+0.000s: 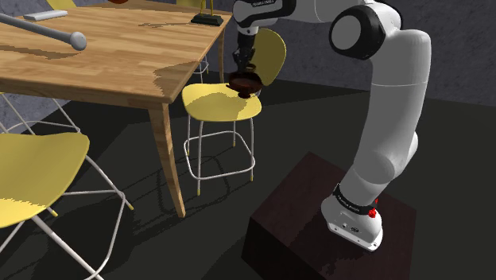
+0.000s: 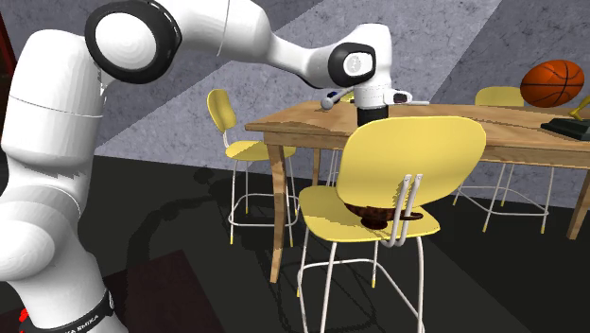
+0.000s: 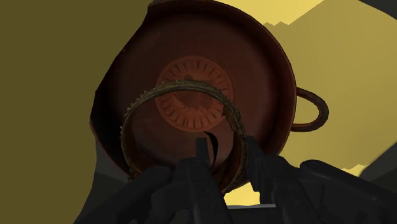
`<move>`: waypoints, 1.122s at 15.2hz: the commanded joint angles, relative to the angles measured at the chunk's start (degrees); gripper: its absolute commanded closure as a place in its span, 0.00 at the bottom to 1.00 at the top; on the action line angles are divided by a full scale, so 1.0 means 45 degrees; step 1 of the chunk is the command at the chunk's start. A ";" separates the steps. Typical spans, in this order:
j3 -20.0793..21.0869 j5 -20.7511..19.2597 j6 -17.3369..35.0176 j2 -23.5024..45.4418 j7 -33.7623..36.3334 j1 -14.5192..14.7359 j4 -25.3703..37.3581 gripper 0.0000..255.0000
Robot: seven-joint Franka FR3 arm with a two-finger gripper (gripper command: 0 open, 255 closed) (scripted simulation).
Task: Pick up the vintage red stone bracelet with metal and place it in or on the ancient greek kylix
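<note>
Bracelet point(image 3: 191, 85) is clamped by its rim between the gripper's point(image 3: 227, 156) fingers, directly over the reddish-brown kylix point(image 3: 254, 70) bowl. We can't tell whether the two touch. We see the kylix on the yellow chair point(image 1: 215, 103) seat, upper middle of the shoulder view, beside the wooden table point(image 1: 95, 71).

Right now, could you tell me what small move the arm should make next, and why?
Probably lower slightly and open the claw. It grips the bracelet, whose ring hangs over the middle of the kylix, which sits on the yellow chair seat, so a release should drop it inside.
</note>
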 commanded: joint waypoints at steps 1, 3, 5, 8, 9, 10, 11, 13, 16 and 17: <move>0.0004 0.0003 0.0326 0.0034 0.0006 0.0005 -0.0284 1.00; 0.0007 0.0005 0.0648 0.0077 0.0010 0.0007 -0.0564 1.00; 0.0010 0.0009 0.0965 0.0131 0.0013 0.0009 -0.0827 1.00; 0.0014 0.0015 0.1332 0.0207 0.0016 0.0010 -0.1119 1.00; 0.0014 0.0015 0.1331 0.0208 0.0016 0.0010 -0.1117 1.00; 0.0014 0.0015 0.1331 0.0208 0.0016 0.0010 -0.1116 1.00; 0.0014 0.0015 0.1331 0.0208 0.0016 0.0010 -0.1116 1.00; 0.0014 0.0015 0.1331 0.0208 0.0016 0.0010 -0.1116 1.00; 0.0014 0.0015 0.1331 0.0209 0.0016 0.0010 -0.1116 0.00; 0.0014 0.0015 0.1331 0.0208 0.0016 0.0010 -0.1116 0.00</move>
